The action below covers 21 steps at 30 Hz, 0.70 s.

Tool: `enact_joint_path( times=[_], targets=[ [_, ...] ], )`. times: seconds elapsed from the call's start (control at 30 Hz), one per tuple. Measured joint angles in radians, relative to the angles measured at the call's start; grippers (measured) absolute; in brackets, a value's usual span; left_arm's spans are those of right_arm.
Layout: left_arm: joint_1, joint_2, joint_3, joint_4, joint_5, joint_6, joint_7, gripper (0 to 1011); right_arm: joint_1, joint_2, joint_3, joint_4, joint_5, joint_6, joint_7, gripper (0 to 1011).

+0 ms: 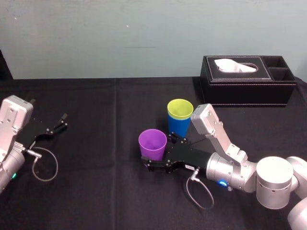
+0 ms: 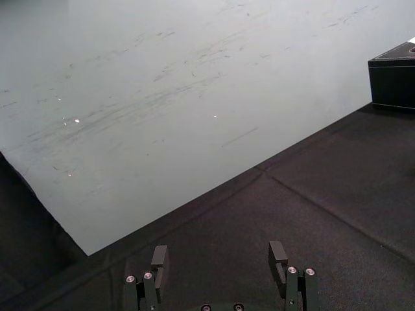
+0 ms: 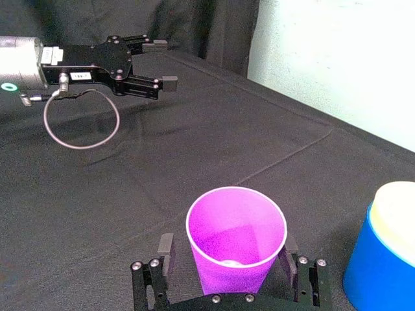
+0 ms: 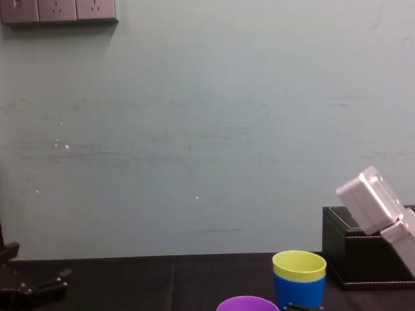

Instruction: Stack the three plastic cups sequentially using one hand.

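Three cups stand mouth-up on our desk (image 1: pixel 96 191): the yellow-green cup (image 1: pixel 180 108) nested in the blue cup (image 1: pixel 178 128), the purple cup (image 1: pixel 152 143), base hidden, between the spread jaws of our right gripper (image 3: pixel 227 249), while the left gripper (image 2: pixel 218 254) sits parked, jaws apart.

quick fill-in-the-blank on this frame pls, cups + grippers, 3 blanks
1. The yellow-green cup sits nested inside the ____ cup.
2. The right gripper has one finger on either side of the ____ cup.
3. The left gripper rests parked at the robot's left, holding nothing, its fingers ____.

Missing words: blue; purple; open.
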Motion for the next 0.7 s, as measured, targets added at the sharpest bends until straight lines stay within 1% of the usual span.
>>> enact_joint_path(
  times=[0.3, 0.43, 0.47, 0.5, 0.6, 0.7],
  targets=[
    [0.0, 0.0, 0.0, 0.0, 0.0, 0.0, 0.0, 1010, -0.001, 0.002, 0.0, -0.001, 0.001, -0.001, 0.0, 995],
    [0.0, 0.0, 0.0, 0.0, 0.0, 0.0, 0.0, 1010, -0.002, 0.002, 0.001, -0.002, 0.002, -0.001, 0.0, 916],
    [0.0, 0.0, 0.0, 0.0, 0.0, 0.0, 0.0, 1010, -0.002, 0.002, 0.001, -0.002, 0.002, -0.001, 0.0, 870],
    [0.0, 0.0, 0.0, 0.0, 0.0, 0.0, 0.0, 1010, -0.002, 0.002, 0.001, -0.002, 0.002, -0.001, 0.0, 862],
    [0.0, 0.0, 0.0, 0.0, 0.0, 0.0, 0.0, 1010, -0.002, 0.002, 0.001, -0.003, 0.002, -0.001, 0.0, 780],
    [0.0, 0.0, 0.0, 0.0, 0.0, 0.0, 0.0, 1010, -0.003, 0.002, 0.001, -0.003, 0.003, -0.001, 0.001, 755]
  ],
)
